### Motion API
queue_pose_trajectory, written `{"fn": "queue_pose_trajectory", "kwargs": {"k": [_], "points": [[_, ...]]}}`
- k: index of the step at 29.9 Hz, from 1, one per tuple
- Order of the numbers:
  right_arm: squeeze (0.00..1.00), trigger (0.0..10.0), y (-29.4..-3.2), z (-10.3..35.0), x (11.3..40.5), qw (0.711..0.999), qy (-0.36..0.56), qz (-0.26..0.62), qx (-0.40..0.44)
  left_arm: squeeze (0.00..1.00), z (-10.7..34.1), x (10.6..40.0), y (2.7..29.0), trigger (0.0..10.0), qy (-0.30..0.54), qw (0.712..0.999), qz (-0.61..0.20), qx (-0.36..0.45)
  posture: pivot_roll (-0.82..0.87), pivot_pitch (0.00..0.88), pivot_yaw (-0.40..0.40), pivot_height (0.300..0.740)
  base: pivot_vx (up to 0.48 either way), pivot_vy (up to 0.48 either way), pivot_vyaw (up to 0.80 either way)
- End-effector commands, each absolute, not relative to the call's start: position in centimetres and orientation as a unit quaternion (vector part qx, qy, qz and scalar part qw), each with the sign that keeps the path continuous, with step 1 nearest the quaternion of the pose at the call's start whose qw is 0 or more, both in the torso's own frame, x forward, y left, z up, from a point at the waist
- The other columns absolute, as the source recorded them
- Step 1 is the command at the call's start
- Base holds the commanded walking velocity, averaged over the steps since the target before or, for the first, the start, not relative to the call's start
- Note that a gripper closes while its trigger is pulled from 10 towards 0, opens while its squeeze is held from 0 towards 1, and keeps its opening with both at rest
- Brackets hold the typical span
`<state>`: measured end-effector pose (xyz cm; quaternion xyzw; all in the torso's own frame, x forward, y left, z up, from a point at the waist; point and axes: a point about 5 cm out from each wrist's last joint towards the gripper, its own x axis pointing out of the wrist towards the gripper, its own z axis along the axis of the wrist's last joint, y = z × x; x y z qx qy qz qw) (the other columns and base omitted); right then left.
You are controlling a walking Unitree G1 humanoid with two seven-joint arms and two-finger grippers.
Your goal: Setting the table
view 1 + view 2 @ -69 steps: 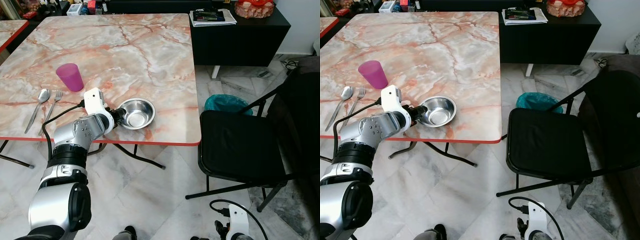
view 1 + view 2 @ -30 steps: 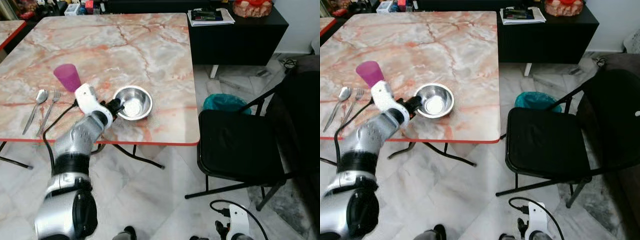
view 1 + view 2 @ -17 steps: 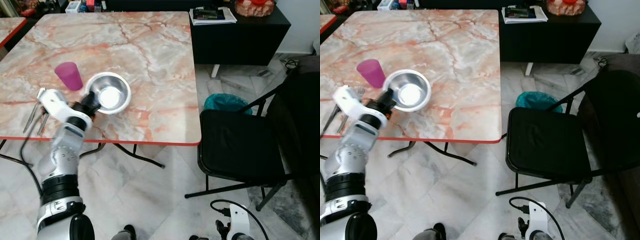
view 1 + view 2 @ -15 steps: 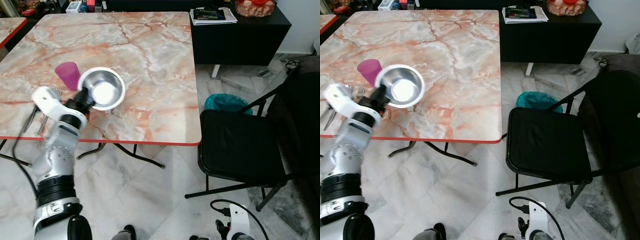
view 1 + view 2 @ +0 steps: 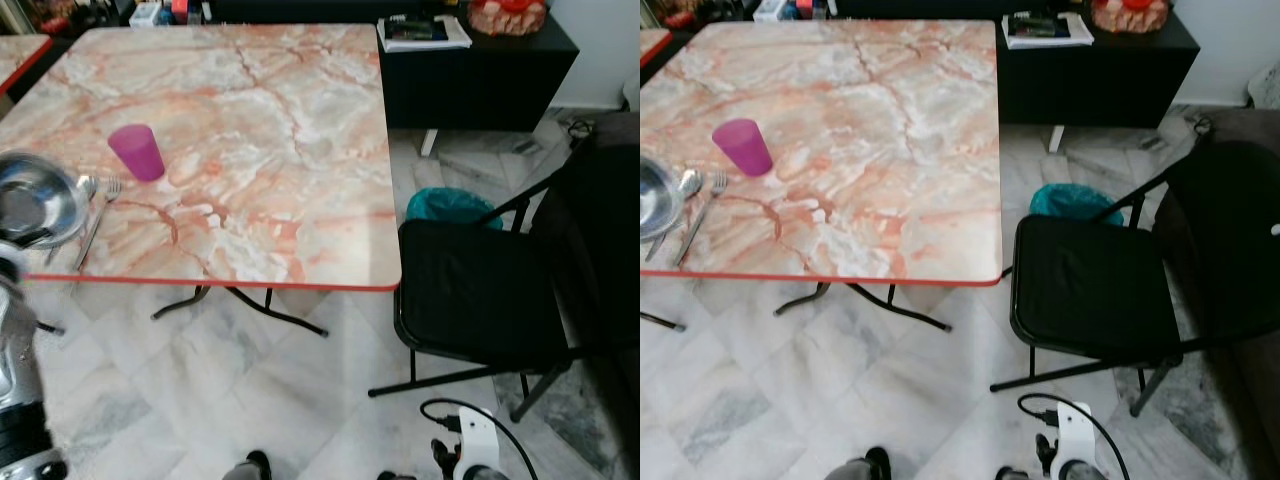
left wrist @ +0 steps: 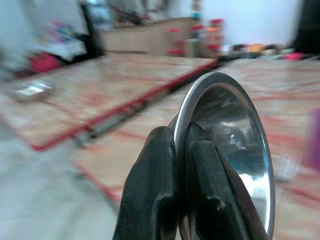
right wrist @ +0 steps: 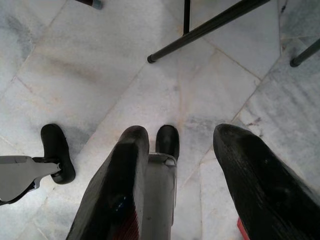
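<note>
Pink-veined marble table (image 5: 260, 120) spreads ahead. My left gripper (image 6: 175, 165) clamps the rim of the shiny round steel bowl (image 5: 32, 200), held at the table's left edge beside the spoon (image 5: 84, 186). Light, rigid, slick; rim pinch suits. My right gripper (image 7: 182, 165) hangs spread over the floor.

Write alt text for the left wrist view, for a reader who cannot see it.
Close-up of the left gripper, its two black fingers pinched on the rim of a shiny steel bowl held on edge. Behind it, blurred, lies a pink marble table with a red edge, with cluttered furniture further back.
</note>
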<state>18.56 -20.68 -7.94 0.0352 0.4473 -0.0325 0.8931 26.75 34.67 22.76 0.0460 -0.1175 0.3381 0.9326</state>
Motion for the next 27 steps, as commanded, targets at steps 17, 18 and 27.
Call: {"fn": "queue_pose_trajectory", "kwargs": {"k": [17,18,27], "points": [[0.00,10.0,-20.5,-8.3,17.9,0.888,0.457,-0.033,0.040,0.00,15.7,23.0,38.7,10.0,0.145,0.840,0.455,0.256,0.06,0.170,0.034,0.740,0.000,0.000,0.00],[0.00,10.0,-20.5,-8.3,17.9,0.888,0.458,-0.033,0.040,0.00,15.1,23.0,38.6,10.0,0.157,0.841,0.452,0.254,0.06,0.170,0.034,0.740,0.000,0.000,0.00],[0.00,10.0,-20.5,-8.3,17.9,0.887,0.458,-0.034,0.041,0.00,10.3,22.8,37.2,10.0,0.234,0.857,0.408,0.211,0.05,0.170,0.036,0.740,0.000,0.000,0.00]]}}
